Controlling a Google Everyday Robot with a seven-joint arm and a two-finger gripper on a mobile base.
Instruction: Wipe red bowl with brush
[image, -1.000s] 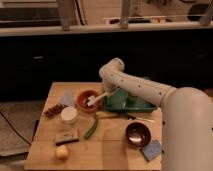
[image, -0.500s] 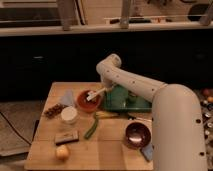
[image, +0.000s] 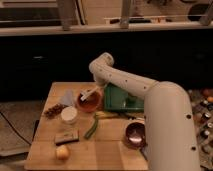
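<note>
Red bowl (image: 89, 103): on the tabletop (image: 110, 155), toward the far edge, left of its middle. Orange-red rim, darker inside.

Brush (image: 88, 93): whitish, slanted over the bowl's far rim, its lower end over the inside. Contact with the bowl not resolvable.

Gripper (image: 98, 90): at the bowl's far right rim, right where the brush's upper end sits. Cannot tell whether it is clamped on the brush or released; the brush seems to come out of it, no more than that.

Arm (image: 135, 87): white, rises from the near right corner, bends above the far edge, and drops to the bowl.

Green tray (image: 122, 100): just right of the bowl, partly under the arm.

Pale cone (image: 67, 96): just left of the bowl.

Brown cluster (image: 54, 109): near the left edge.

White cup (image: 69, 115): nearer than the bowl, to its left.

Green vegetable (image: 92, 127): long, lies near the table's middle, on the near side of the bowl.

Dark block (image: 66, 136): left of the vegetable.

Yellow ball (image: 62, 152): by the near left corner.

Brown bowl (image: 134, 136): shiny, toward the near right, beside the arm.
</note>
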